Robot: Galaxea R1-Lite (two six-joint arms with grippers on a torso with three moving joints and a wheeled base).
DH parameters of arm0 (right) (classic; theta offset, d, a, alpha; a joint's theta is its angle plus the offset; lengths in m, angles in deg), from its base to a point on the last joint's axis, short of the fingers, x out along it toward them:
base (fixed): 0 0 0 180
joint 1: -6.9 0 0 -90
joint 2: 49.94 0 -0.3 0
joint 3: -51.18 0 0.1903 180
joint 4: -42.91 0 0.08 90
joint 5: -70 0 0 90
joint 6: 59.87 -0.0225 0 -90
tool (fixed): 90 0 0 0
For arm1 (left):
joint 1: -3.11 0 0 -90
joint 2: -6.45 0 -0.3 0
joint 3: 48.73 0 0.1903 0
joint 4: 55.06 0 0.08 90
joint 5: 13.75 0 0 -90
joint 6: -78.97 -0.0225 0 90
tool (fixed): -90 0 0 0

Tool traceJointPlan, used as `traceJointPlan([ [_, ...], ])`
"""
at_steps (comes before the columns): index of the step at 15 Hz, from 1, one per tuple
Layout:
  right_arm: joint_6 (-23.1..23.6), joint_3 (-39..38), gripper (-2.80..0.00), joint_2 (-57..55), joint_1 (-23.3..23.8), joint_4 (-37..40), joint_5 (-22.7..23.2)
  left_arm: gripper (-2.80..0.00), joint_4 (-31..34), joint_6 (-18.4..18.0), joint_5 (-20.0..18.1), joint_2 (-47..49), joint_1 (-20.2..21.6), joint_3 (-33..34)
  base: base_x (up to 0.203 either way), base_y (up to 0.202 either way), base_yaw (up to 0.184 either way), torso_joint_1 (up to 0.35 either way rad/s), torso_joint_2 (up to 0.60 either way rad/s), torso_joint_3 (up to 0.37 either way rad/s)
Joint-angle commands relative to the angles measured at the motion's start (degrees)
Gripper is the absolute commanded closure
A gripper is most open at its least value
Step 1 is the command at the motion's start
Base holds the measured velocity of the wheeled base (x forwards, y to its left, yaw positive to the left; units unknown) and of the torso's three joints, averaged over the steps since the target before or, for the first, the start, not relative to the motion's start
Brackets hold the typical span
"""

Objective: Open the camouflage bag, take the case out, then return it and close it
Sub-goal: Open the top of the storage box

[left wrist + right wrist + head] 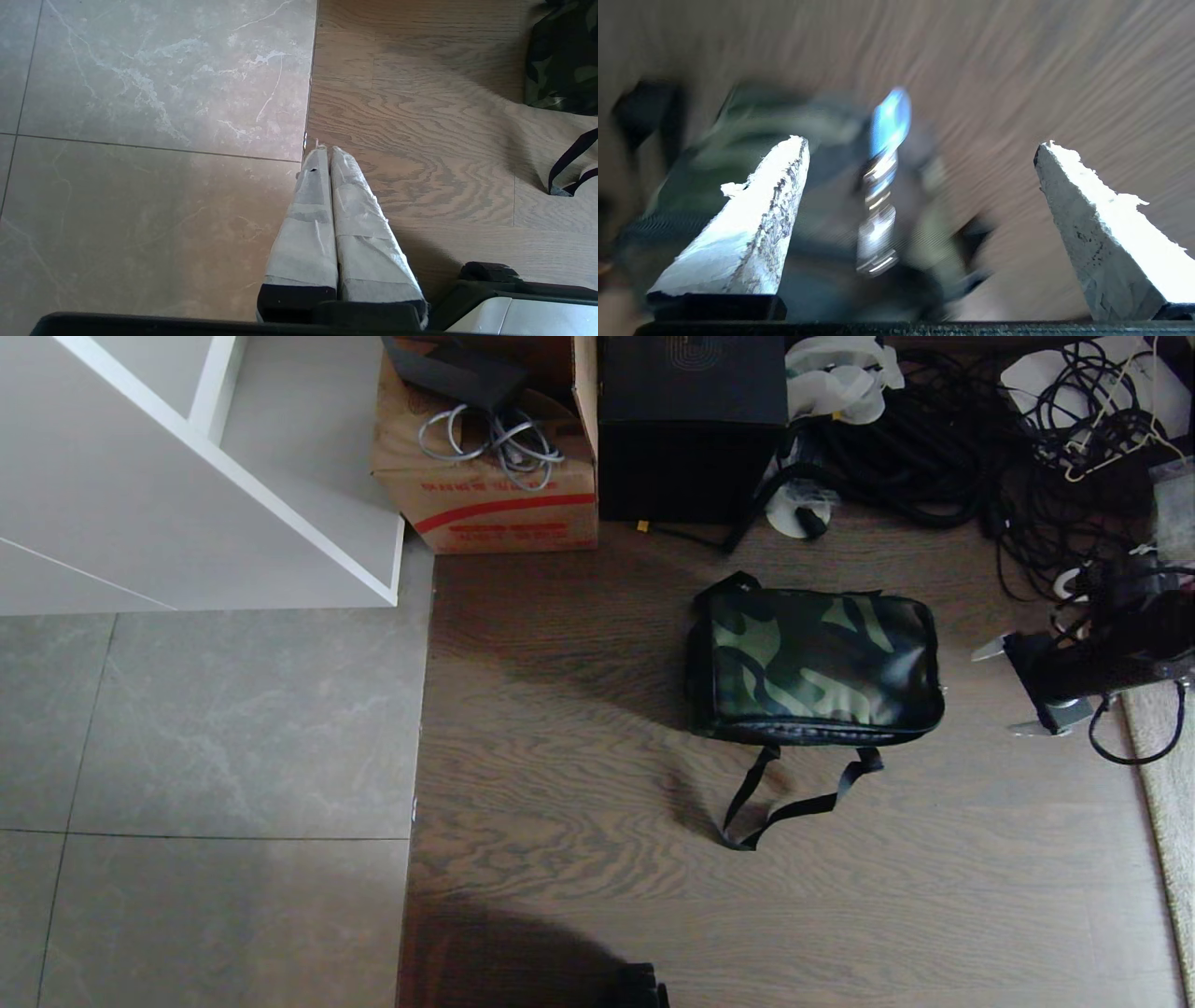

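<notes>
My right gripper [1013, 691] hangs just right of the bag [814, 658], fingers [752, 224] spread wide and holding nothing. From its wrist camera I see those two pale fingers apart, with a blurred metal zipper pull [880, 205] and camouflage fabric between and beyond them; I cannot tell whether they touch the bag. My left gripper [324, 151] is parked low at my near left, its taped fingers [308, 224] pressed together, empty, over the seam where grey tile [205, 737] meets wood floor [560, 756].

The bag sits closed on the wood floor, right of centre, its black strap [784, 803] trailing toward me. The case is not visible in any view.

Farther off, a cardboard box [485, 476] with a red stripe holds grey cables, a black box [691, 429] stands just right of it, and a tangle of black cables [934, 457] fills the far right. A white shelf [187, 476] occupies the far left.
</notes>
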Motion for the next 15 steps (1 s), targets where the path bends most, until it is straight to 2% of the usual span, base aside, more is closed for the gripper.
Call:
traceJointPlan([
  [1,-4.46,0.49,-2.80,0.25,-2.17,0.09,0.51,0.00,-0.03,0.05,0.05,-0.02,0.04,0.53,0.000,0.000,0.000,0.000,0.00,0.000],
  [15,-14.36,1.36,-2.80,-1.36,-5.29,-0.17,0.77,0.00,-0.03,0.05,0.05,-0.02,0.02,0.53,0.000,0.000,0.000,0.000,0.00,0.000],
])
